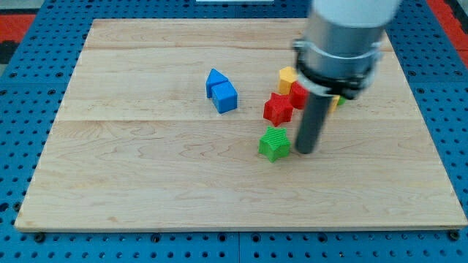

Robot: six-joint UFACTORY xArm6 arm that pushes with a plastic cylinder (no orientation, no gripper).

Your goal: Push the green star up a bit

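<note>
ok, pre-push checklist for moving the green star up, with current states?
1. My tip in view: ok, at the view's right of the green star, close beside it.
2. Tip below the star for an upward push: not ok, it sits level with it.
3. Tip touching the star: cannot tell.
4. Path above the star: not ok, the red star lies just above it, so pushing up may shove it.
5. Blocks behind the arm: cannot tell, the yellow block and another red block are partly hidden.
6. Blue blocks off the path: ok, at the view's left.
</note>
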